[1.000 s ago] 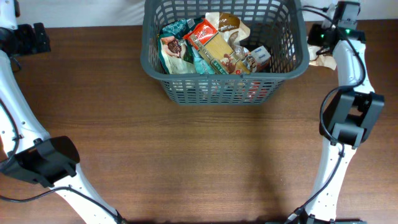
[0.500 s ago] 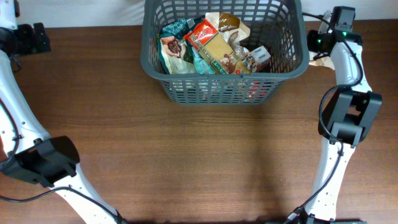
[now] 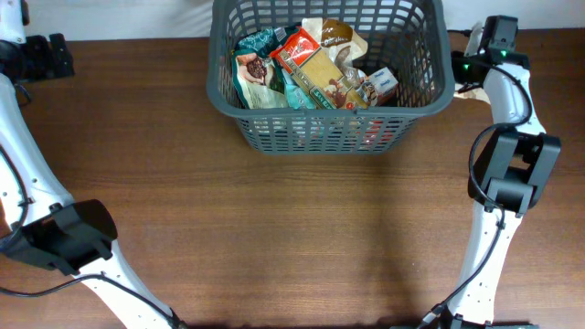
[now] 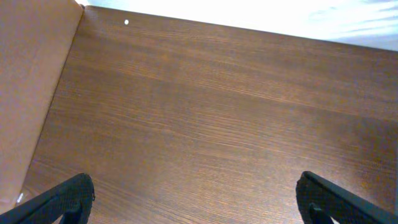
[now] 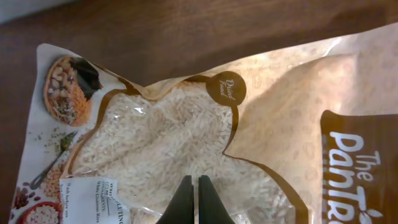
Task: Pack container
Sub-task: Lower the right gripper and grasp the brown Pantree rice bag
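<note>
Right end effector (image 5: 191,198), closed tight, sits over a rice bag (image 5: 161,137) lying just right of the container (image 3: 329,117), far on the bench (image 3: 292,228), seemingly to load it; left end effector (image 4: 202,202) gapes wide, parked far left.

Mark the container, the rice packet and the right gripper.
container (image 3: 329,115): overhead view, front rim.
rice packet (image 5: 168,130): right wrist view, clear window of grains.
right gripper (image 5: 195,183): right wrist view, between its fingertips.
</note>
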Available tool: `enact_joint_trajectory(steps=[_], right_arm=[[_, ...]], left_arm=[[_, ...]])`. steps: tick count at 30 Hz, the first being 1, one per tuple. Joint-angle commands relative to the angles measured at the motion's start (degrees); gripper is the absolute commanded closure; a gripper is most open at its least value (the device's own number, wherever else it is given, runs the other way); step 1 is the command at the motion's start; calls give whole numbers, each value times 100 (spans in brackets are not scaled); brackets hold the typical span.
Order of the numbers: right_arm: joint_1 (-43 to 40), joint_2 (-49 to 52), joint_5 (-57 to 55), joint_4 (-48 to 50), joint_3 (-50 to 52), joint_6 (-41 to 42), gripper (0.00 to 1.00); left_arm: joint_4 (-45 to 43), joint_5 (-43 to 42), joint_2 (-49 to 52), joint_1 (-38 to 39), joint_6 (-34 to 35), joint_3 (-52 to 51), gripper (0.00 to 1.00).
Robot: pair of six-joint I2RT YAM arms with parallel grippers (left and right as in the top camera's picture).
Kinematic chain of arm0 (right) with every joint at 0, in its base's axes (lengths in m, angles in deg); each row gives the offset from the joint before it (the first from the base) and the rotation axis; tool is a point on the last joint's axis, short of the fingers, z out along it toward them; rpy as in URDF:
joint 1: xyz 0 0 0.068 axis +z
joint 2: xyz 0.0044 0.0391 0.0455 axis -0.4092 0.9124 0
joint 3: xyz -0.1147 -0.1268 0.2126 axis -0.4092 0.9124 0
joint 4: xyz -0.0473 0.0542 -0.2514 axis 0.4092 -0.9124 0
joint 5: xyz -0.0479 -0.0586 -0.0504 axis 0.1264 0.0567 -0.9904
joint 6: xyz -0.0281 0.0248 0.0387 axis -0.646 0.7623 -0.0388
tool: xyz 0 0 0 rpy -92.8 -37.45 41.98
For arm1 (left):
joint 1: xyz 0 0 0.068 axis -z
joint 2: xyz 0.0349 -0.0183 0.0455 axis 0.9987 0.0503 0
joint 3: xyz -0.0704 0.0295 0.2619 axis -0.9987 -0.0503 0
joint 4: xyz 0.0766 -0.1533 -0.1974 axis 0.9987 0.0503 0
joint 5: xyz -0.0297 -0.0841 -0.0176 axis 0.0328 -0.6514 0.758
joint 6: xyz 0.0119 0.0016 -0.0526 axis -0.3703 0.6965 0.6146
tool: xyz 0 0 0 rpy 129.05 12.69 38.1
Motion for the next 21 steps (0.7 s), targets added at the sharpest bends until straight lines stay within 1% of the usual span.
enact_joint_trajectory(steps=[1, 21], right_arm=[[-28, 98, 50, -258, 192, -15, 96], [-17, 98, 48, -2159, 330, -15, 96]], left_arm=[[-13, -44, 48, -4, -90, -22, 1], [-17, -42, 48, -7, -94, -22, 1]])
